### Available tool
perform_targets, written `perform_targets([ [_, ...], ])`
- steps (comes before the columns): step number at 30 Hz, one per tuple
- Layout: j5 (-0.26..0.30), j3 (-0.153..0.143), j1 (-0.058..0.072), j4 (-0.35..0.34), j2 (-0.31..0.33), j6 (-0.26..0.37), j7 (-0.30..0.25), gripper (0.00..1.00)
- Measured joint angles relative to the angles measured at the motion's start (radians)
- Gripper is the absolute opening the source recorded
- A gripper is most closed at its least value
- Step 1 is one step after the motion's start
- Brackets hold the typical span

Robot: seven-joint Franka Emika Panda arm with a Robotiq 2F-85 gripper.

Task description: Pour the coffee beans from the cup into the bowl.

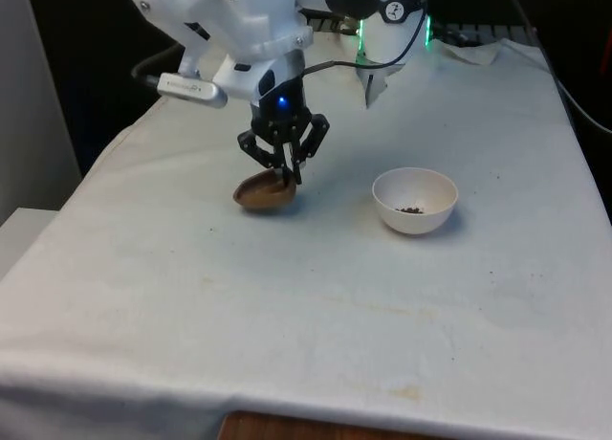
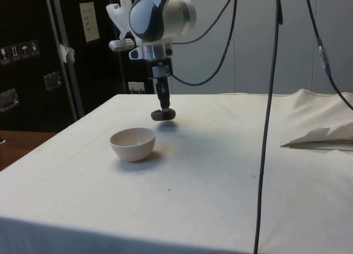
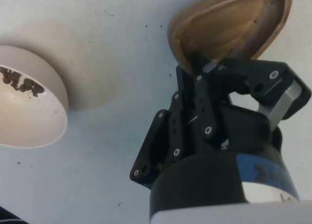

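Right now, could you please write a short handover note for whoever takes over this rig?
Claw: shut on the rim of the brown cup, which is tilted and low over the cloth, apart from the bowl.
White bowl: upright on the table, to the front view's right of the cup, with coffee beans at its bottom.
Done: the cup's inside looks empty in the wrist view, so the pour appears made.
Left: set the cup down, release.

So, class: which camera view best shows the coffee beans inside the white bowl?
The wrist view: beans lie plainly against the bowl wall. The front view shows a small dark patch at the bottom. In the side view the rim hides the inside.
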Motion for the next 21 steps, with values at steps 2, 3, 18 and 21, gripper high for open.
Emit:
perform_targets([
  [2,0.0,0.002,0.0,-0.01,-0.003,0.018,0.0,0.01],
  [3,0.0,0.002,0.0,-0.014,-0.004,0.027,0.0,0.01],
  [18,-0.001,0.012,0.003,-0.053,-0.013,0.123,0.0,0.01],
  [21,-0.001,0.013,0.002,-0.061,-0.018,0.13,0.0,0.09],
])
